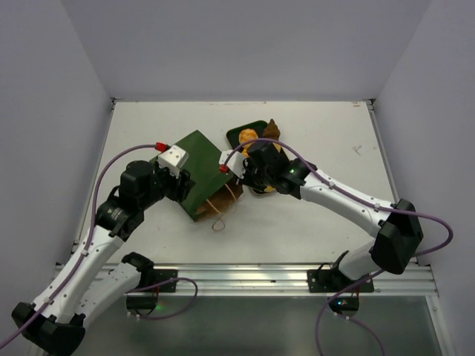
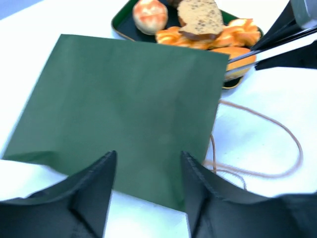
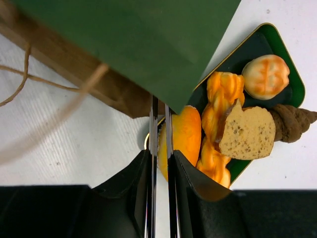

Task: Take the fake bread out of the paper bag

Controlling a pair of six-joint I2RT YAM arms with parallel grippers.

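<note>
— Five pieces of golden-orange and brown fake bread (image 3: pixel 220 89): where do they lie?

— All on the flat dark green tan-rimmed tray (image 3: pixel 260 44). A round pale-orange bun (image 3: pixel 266 76) sits in one corner of the tray, and a long twisted orange roll (image 3: pixel 214 158) runs down its middle. A speckled tan slice (image 3: pixel 246 134) rests on that roll. A smooth orange bun (image 3: pixel 185 136) lies at the rim. A dark brown pointed piece (image 3: pixel 292 121) pokes over the opposite rim, above the white bench (image 1: pixel 326 126).

— And the dark green paper bag (image 2: pixel 124 114)?

— It lies on its side on the bench just beside the tray. The corner at its brown kraft mouth (image 3: pixel 106 91) reaches over the tray's rim, next to the smooth bun. Its thin tan cord handles (image 2: pixel 212 148) trail from the mouth onto the bench. Part of the bag's brown inside can be seen.

— How does the left tool (image 2: pixel 147 158) stand?

— Over the bag, at the end away from the tray. Its fingers are spread wide with green paper showing between them, and they grip nothing. Whether they touch the paper, I cannot tell.

— The right tool (image 3: pixel 159 101)?

— At the tray's rim, between the bag's corner and the smooth orange bun. Its fingers are drawn nearly together, leaving only a thin slit. Whether anything is pinched there, I cannot tell.
</note>
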